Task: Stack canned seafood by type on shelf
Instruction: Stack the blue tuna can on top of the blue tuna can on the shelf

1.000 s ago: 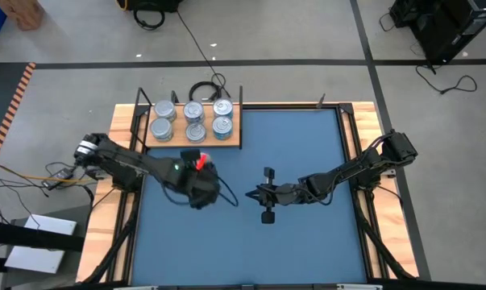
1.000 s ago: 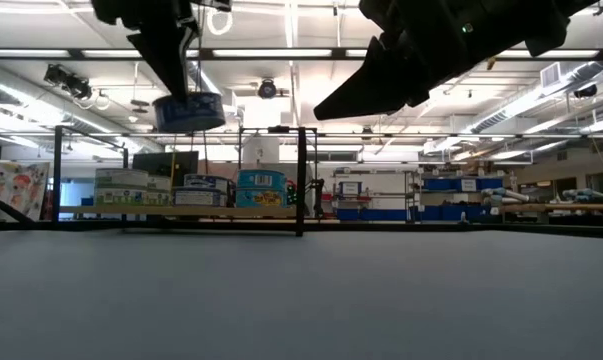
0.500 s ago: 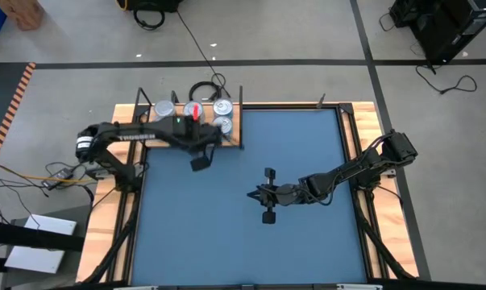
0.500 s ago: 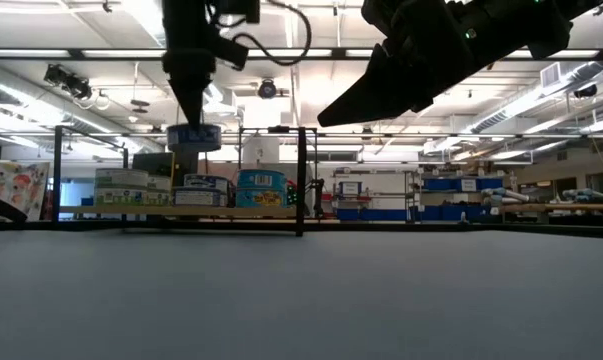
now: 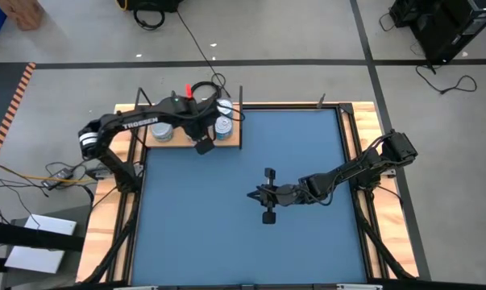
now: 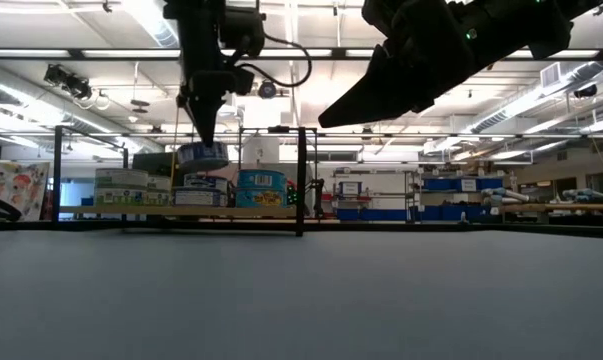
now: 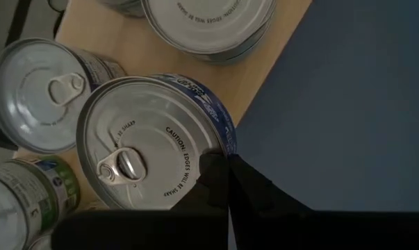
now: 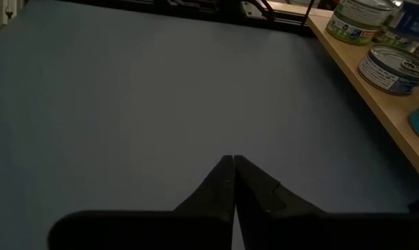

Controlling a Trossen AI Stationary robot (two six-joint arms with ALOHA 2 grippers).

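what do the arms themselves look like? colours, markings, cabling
Both arms are dark, slim and jointed. The left arm carries white TROSSEN lettering, a white band near its base and a red part by the wrist. The right arm is plain black. A black cable loops beside the left pincer; its fingers taper to dark points.

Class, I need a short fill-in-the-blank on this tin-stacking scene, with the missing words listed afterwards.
1. The left hand holds a ____ above the shelf.
2. The table mat is ____ in colour.
3. The right hand hangs over the mat with its fingers ____.

Missing words: tin; blue; shut
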